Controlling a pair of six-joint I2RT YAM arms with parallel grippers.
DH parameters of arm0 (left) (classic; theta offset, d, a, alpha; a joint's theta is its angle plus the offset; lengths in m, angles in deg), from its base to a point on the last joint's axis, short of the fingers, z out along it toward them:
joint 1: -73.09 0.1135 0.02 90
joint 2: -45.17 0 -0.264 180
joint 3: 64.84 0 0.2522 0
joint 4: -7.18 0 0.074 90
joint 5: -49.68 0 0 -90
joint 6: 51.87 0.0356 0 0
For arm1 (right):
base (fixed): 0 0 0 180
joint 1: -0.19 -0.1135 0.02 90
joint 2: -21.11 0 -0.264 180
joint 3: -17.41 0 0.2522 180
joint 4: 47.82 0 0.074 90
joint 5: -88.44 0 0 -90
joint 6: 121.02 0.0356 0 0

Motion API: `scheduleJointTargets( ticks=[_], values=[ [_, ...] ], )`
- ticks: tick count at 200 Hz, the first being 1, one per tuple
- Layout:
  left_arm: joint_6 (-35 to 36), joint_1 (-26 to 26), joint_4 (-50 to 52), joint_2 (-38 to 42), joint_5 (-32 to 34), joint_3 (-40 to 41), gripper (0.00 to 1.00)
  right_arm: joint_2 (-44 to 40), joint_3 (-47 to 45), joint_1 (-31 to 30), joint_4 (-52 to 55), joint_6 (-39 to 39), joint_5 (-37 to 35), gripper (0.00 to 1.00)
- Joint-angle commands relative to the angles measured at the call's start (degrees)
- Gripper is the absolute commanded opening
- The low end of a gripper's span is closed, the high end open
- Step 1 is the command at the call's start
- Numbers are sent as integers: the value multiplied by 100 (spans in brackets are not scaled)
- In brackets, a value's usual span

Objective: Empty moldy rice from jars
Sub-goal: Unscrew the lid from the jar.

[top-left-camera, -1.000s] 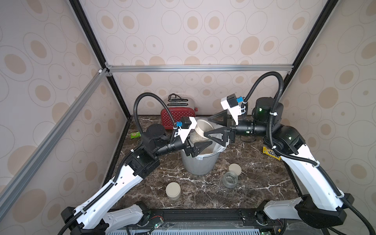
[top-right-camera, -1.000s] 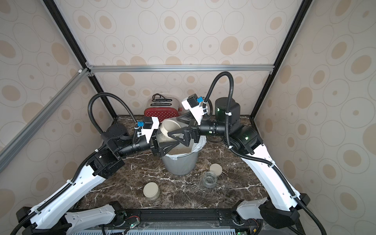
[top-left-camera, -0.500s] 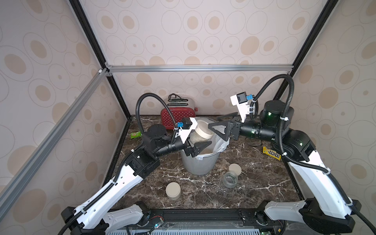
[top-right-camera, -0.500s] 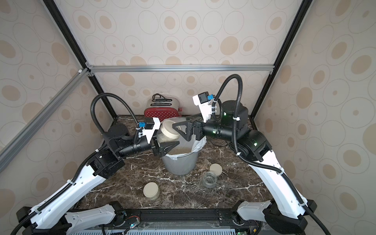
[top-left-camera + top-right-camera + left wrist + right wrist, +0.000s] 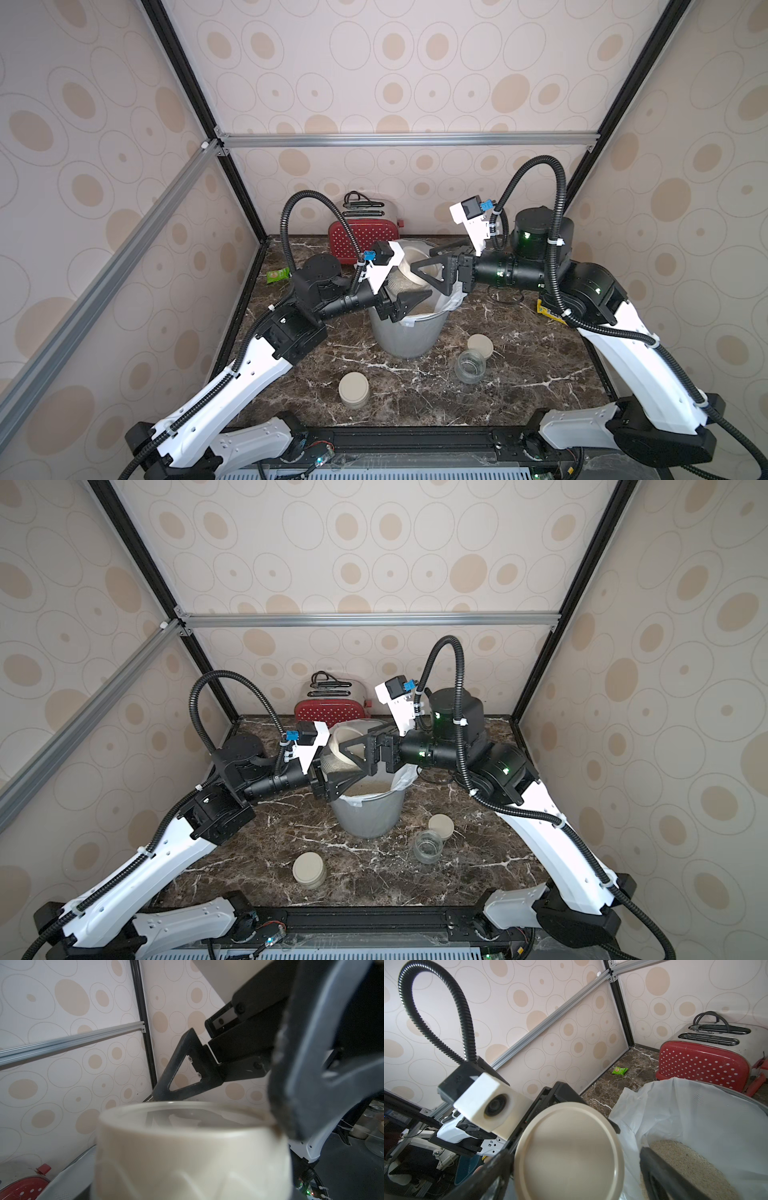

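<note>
My left gripper [image 5: 400,289] is shut on a jar [image 5: 409,270] with a cream lid [image 5: 569,1153], held tilted over the grey bin [image 5: 405,336]. Up close, the jar [image 5: 193,1157] fills the left wrist view, with one finger [image 5: 301,1084] against its side. My right gripper [image 5: 422,262] is open, and its fingers [image 5: 654,1167] straddle the lid with a gap on one side. Moldy rice [image 5: 685,1159] lies in the bin's white liner. An open, empty jar [image 5: 469,365] stands by its loose lid [image 5: 480,345]. A third, lidded jar [image 5: 354,388] stands at the front left.
A red polka-dot toaster [image 5: 365,237] stands behind the bin against the back wall. A green packet [image 5: 277,275] lies at the left wall and a yellow packet [image 5: 548,309] under the right arm. Black frame posts and patterned walls close in the marble table [image 5: 415,399].
My right arm drew back a little, turned its wrist, then came in again so its open fingers sit around the lid. The left gripper kept the jar over the bin.
</note>
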Motion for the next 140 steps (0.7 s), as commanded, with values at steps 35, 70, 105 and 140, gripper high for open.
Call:
scheduleJointTargets(
  ticks=[35, 70, 105, 140],
  values=[
    [144, -16, -365, 131, -4, -83, 42, 122, 163, -134, 108, -59, 39, 99],
    [165, -15, -356, 155, 5, -95, 42, 183, 166, -155, 149, -127, 167, 89],
    [150, -23, -355, 146, -5, -106, 43, 252, 134, -159, 146, -331, 372, 66],
    [87, -19, -380, 127, -114, -169, 43, 308, 228, -107, 148, -1224, 887, 60]
  ],
)
